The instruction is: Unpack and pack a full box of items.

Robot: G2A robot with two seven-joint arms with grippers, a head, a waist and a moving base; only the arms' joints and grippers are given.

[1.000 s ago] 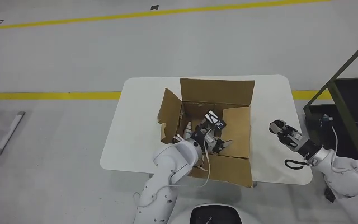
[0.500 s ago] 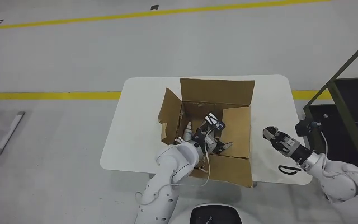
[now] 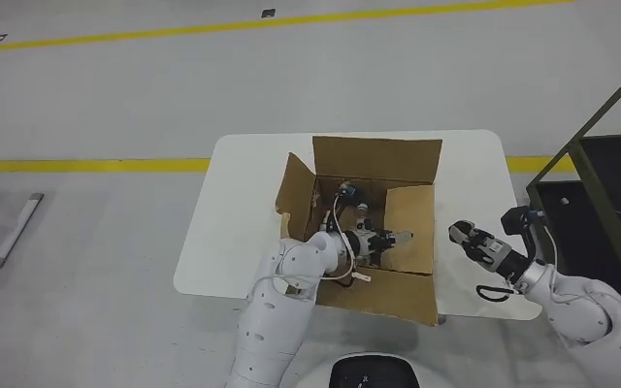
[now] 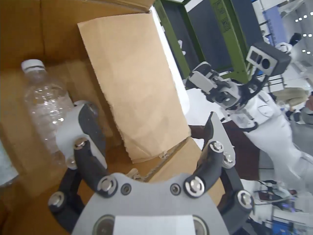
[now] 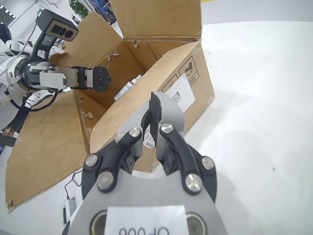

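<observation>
- While the cardboard box sits with its flaps open in the middle of the white worktop, the left pincer hangs over its opening, by the right-hand flap, jaws spread wide and holding nothing.
- A clear plastic bottle with a white cap lies inside the box, just beside one finger of that pincer.
- The right pincer hovers over bare worktop near the box's right wall, its fingers pressed together with nothing between them.
- The worktop has rounded corners and a plain matt top.
- Pale grey floor surrounds it, crossed by yellow lines, one far beyond the worktop and one level with it.
- A green-framed rack stands off the worktop's right end.
</observation>
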